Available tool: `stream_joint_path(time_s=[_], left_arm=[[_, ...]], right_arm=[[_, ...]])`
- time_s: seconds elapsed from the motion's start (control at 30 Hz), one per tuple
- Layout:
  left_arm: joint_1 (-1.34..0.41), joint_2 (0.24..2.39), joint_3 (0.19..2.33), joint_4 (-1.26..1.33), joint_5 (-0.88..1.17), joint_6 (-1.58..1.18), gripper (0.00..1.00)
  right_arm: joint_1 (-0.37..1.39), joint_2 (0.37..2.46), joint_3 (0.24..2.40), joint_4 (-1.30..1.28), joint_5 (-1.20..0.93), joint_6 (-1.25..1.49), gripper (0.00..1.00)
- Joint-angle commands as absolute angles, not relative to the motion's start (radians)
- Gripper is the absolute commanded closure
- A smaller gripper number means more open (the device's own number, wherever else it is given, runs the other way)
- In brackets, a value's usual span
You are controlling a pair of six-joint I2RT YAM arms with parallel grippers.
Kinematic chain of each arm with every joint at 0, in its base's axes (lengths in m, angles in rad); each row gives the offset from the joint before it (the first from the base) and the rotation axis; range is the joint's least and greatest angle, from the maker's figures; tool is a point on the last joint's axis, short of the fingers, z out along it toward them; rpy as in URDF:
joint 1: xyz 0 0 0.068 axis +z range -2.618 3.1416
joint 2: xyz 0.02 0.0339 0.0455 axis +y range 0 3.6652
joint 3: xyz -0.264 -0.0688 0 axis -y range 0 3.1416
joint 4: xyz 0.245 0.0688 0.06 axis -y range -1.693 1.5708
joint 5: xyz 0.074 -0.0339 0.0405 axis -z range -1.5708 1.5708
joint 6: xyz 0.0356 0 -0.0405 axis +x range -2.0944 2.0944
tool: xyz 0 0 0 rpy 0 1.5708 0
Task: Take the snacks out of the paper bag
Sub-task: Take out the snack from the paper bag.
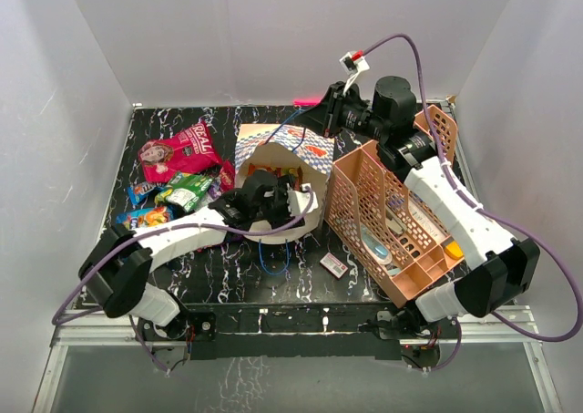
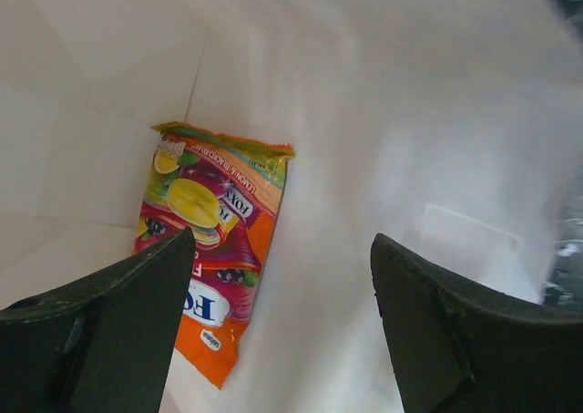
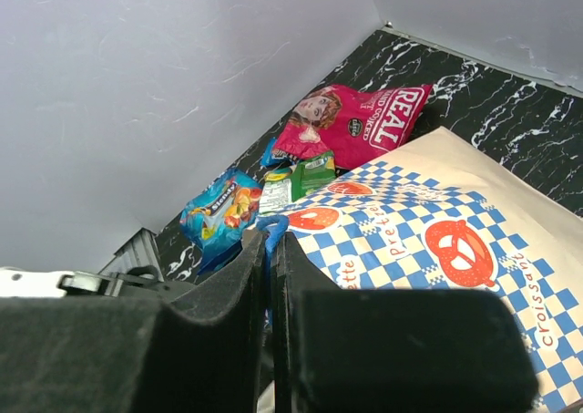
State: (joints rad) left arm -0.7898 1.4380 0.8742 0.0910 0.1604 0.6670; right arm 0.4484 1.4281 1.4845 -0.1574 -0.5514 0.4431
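Left end effector (image 2: 282, 249): your fingers (image 2: 100, 331) are spread wide, with nothing between them and nothing held. It sits inside the mouth of the paper bag (image 1: 284, 145), white lining all around. One orange candy packet (image 2: 223, 212) lies flat on the lining just ahead. Its lower corner is hidden behind the left finger in the wrist view, so I can't tell if they touch.

Right end effector (image 3: 271, 249): fingers pressed together, pinching a blue cord handle (image 3: 271, 229) at the bag's edge. The checkered side with orange pretzel prints is right beside the fingertips. From above, this arm reaches over the peach rack (image 1: 383, 212) to the far side of the bag.

The bag is on the table (image 1: 182, 272) mid-scene, mouth open toward the arm bases. It sits between the loose snacks on the left and the rack on the right, its right rim just beside the rack. The second cord handle (image 1: 262, 258) loops out onto the table at the mouth.

Snacks already out, left of the bag and clustered close together:
- pink-red bag (image 1: 178, 151), farthest back
- green pack (image 1: 189, 192), next to the bag
- blue pack (image 1: 146, 217), nearest the left arm

A small white-pink box (image 1: 333, 264) lies on the table in front, between the bag mouth and the rack.
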Motion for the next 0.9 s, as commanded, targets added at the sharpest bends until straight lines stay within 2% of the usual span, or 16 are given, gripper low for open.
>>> stream_joint_path(time_s=[0.0,0.33,0.6,0.7,0.87], left_arm=[[-0.797,1.496,0.823,0.277,0.038,0.85,0.24],[-0.772,1.743,0.823,0.553,-0.079,0.991,0.17],[-0.731,1.878,0.879,0.697,-0.126,1.086,0.24],[-0.713,1.926,0.91,0.739,-0.145,1.129,0.33],[-0.698,1.963,0.951,0.779,-0.166,1.168,0.61]], right_arm=[[0.436,1.372,1.515,-0.112,-0.547,0.428,0.92],[0.433,1.375,1.519,-0.106,-0.562,0.436,0.92],[0.431,1.372,1.524,-0.103,-0.568,0.439,0.92],[0.431,1.371,1.532,-0.104,-0.574,0.447,0.92],[0.43,1.368,1.535,-0.101,-0.578,0.457,0.92]])
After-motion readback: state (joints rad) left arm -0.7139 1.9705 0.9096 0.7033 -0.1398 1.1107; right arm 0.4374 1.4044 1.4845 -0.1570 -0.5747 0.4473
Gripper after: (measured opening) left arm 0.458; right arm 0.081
